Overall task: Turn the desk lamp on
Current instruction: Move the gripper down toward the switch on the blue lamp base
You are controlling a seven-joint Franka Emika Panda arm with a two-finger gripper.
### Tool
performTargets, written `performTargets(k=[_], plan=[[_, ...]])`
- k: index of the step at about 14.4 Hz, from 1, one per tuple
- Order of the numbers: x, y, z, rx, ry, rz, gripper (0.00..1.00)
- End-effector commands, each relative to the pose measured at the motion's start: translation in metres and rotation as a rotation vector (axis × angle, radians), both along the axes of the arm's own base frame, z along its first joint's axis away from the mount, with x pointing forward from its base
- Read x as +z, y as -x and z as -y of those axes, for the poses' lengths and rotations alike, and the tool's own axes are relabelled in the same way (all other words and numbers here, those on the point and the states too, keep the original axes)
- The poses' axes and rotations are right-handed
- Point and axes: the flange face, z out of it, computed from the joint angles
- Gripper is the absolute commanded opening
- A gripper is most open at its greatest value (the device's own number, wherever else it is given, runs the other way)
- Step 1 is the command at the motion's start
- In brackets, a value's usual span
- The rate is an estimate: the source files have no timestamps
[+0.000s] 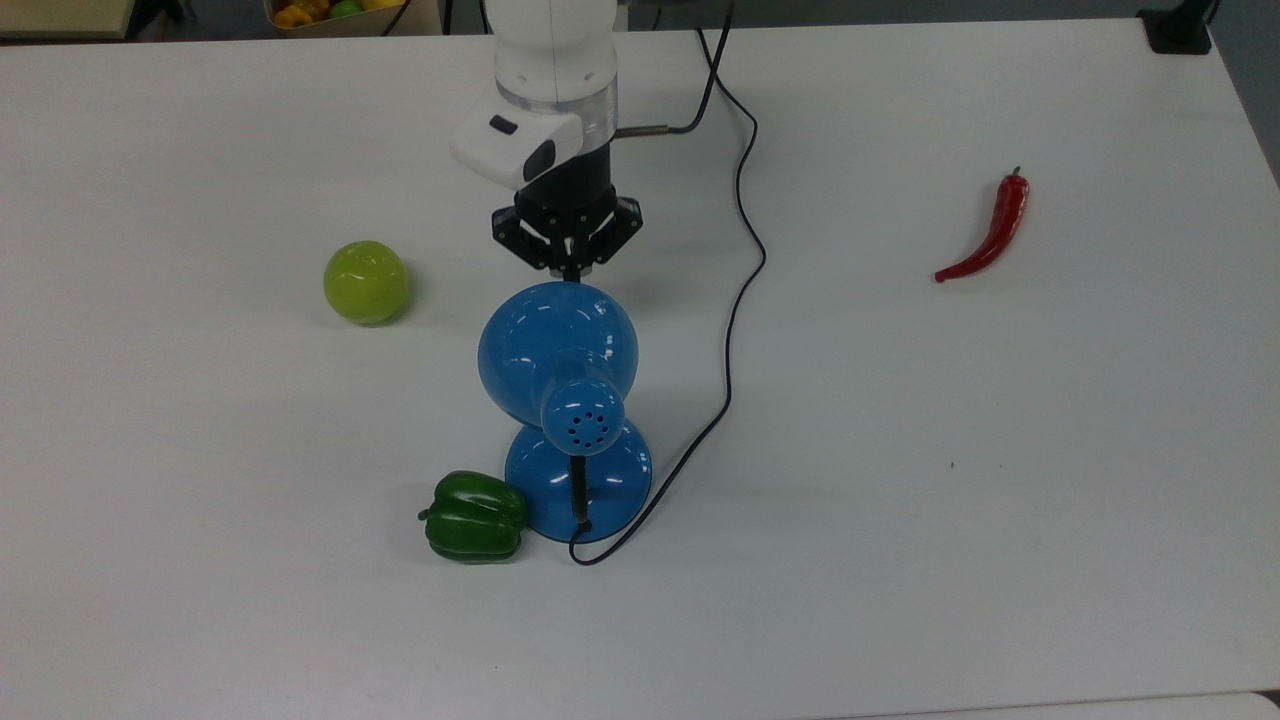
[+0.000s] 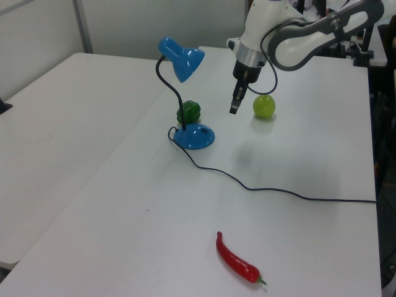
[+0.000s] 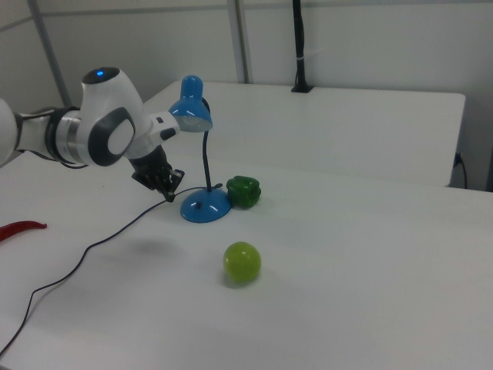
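Note:
The desk lamp stands mid-table: a glossy blue dome shade [image 1: 556, 345] with vent holes, a black neck and a round blue base [image 1: 610, 485]. Its thin black cord [image 1: 741, 262] runs off toward the top view's upper edge. My gripper [image 1: 570, 270] points down with its fingers shut on nothing, just beyond the shade's far rim in the top view. In the left view the gripper [image 2: 234, 109] hangs in the air between the lamp base [image 2: 194, 136] and a green apple, apart from both. In the right view the gripper [image 3: 171, 193] is left of the base [image 3: 205, 208].
A yellow-green apple [image 1: 366, 282] lies at the top view's left of the gripper. A green bell pepper [image 1: 474, 517] touches the lamp base. A red chili [image 1: 990, 232] lies far at the top view's right. A box of fruit [image 1: 330, 12] sits past the table's far edge.

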Motion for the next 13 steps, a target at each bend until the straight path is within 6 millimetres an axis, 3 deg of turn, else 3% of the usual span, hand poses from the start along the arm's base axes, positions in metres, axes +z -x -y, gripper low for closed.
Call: performTargets(k=[1,8,13], plan=[[-0.018,-0.015,0.005,-0.024,0.0,0.098,0.0],[-0.047,-0.038,0.005,-0.024,-0.009,0.203,0.0],[-0.062,-0.043,0.004,-0.022,-0.014,0.238,0.0]])
